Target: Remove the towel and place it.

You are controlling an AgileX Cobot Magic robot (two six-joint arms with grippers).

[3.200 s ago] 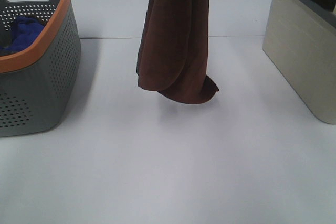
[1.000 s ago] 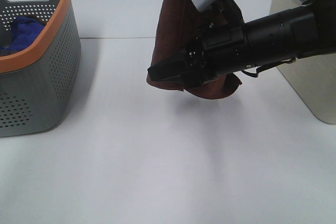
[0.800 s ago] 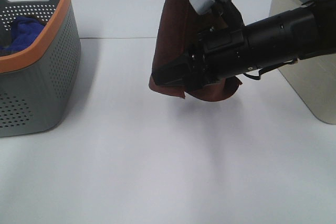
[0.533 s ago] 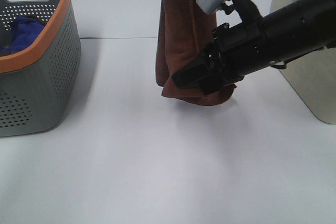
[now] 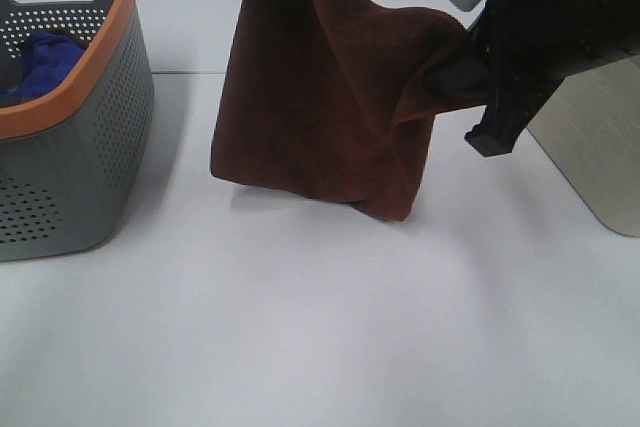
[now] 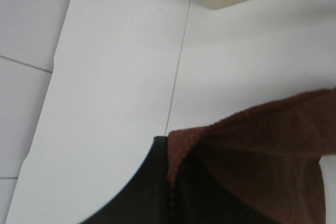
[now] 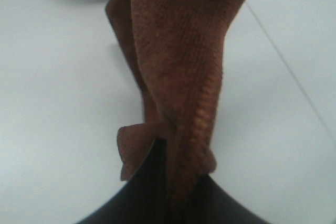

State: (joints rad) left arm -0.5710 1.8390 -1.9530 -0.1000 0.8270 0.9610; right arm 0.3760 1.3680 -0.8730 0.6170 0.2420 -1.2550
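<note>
Both clamped on it, the left pincer (image 6: 169,148) and lower right pincer (image 5: 452,73) hold the dark reddish-brown microfibre towel (image 5: 310,97) spread crosswise.

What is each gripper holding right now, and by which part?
Both hold the towel: the left gripper pinches its top edge, the right gripper a hemmed edge held out to the side.
</note>
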